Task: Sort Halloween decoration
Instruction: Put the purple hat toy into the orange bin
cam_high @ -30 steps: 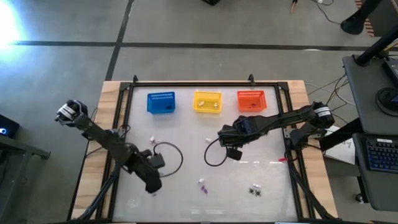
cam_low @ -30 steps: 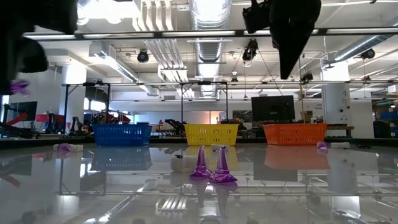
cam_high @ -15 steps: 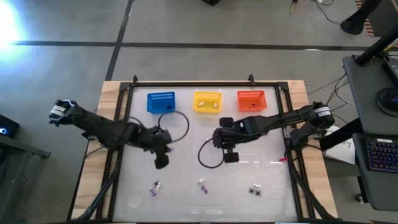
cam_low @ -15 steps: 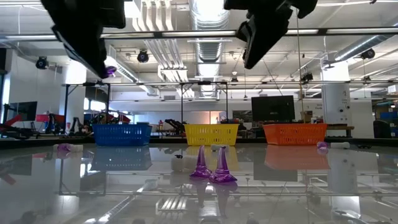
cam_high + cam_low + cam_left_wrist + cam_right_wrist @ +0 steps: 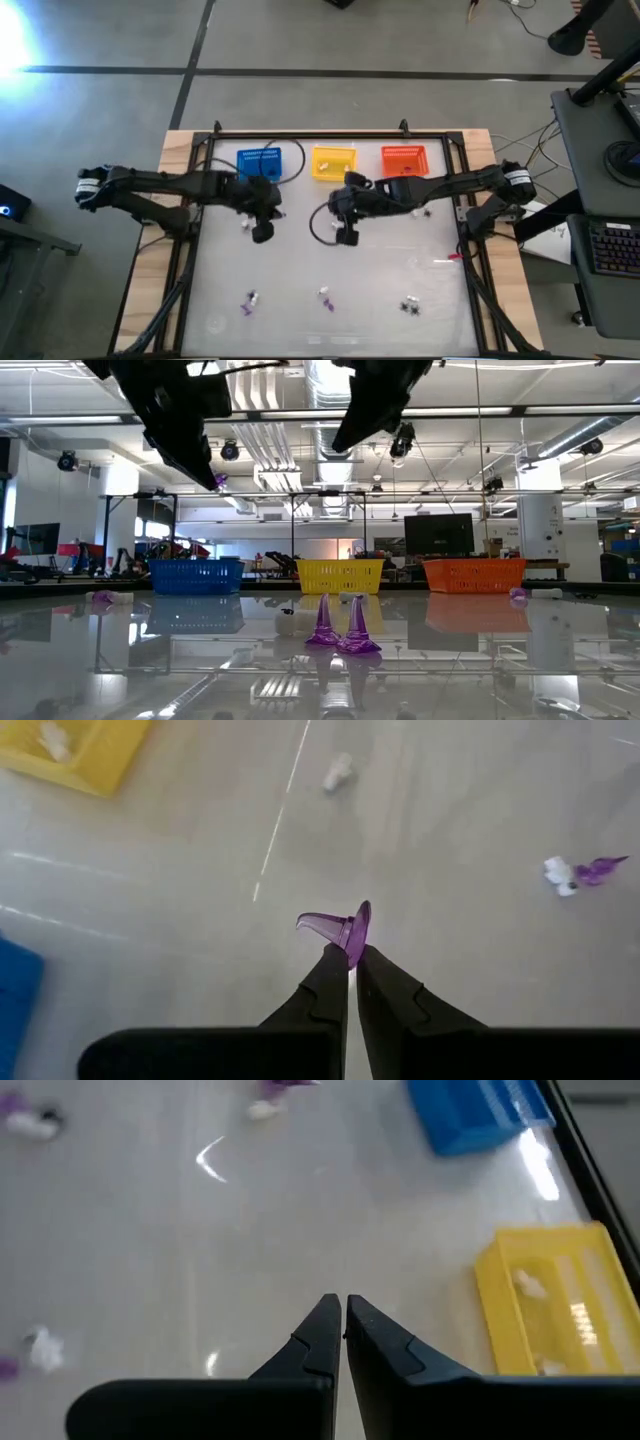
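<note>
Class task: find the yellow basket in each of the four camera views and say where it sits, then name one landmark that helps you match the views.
High view: yellow basket at the table's far edge, middle of three.
Low view: yellow basket centre background, between the blue basket and the orange-red basket.
Left wrist view: one corner shows at the picture's edge.
Right wrist view: seen near the blue basket.
Shared landmark: the blue basket beside it.

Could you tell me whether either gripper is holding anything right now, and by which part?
The left gripper pinches a purple witch-hat trinket by the edge of its brim. The right gripper is shut and holds nothing.
</note>
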